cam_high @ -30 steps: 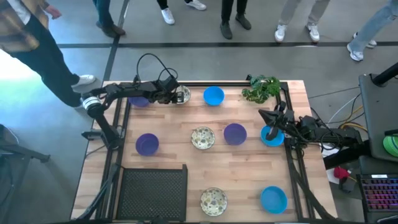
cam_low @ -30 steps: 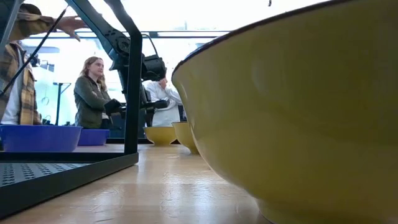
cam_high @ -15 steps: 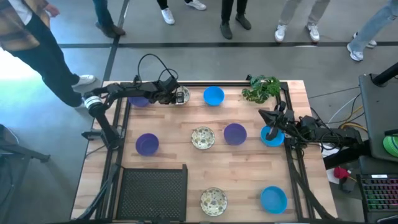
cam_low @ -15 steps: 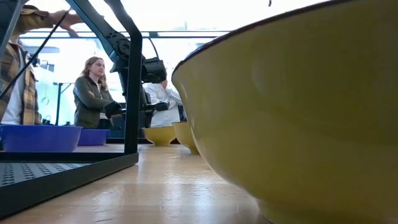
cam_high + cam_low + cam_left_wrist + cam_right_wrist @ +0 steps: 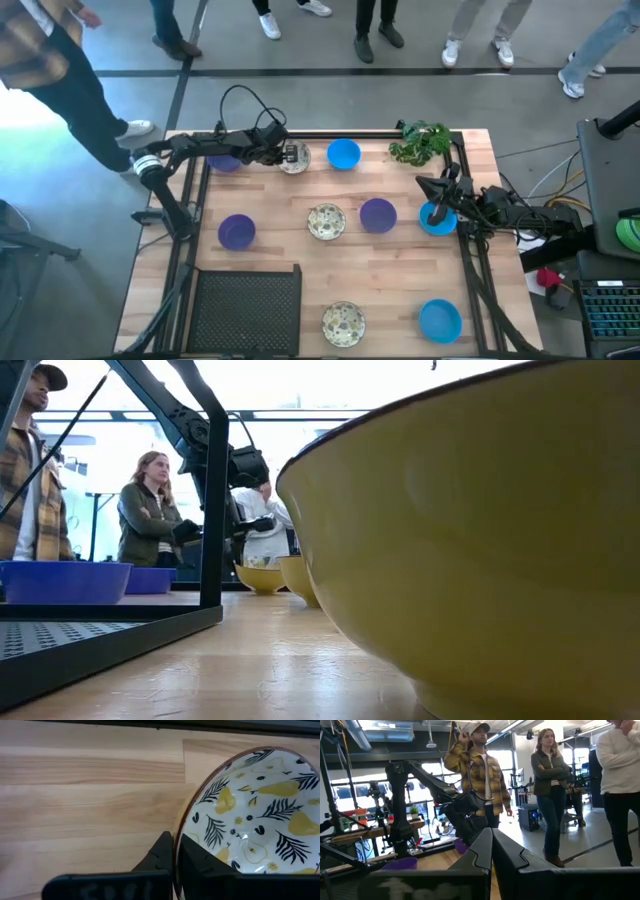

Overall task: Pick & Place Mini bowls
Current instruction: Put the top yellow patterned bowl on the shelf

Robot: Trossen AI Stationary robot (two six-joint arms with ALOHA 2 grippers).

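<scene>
The patterned bowl [image 5: 294, 157] has shifted slightly toward the table's middle, its rim pinched in the left gripper's [image 5: 283, 155] closed jaws.

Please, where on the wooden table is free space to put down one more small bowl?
Bare wood lies between the black perforated mat and the near blue bowl, apart from one pear-patterned bowl. Another gap sits between the far blue bowl and the green plant. The middle row is crowded: purple bowl, patterned bowl.

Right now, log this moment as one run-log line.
left hand: shut on patterned bowl rim, table's far edge | right hand: shut, over blue bowl
</scene>
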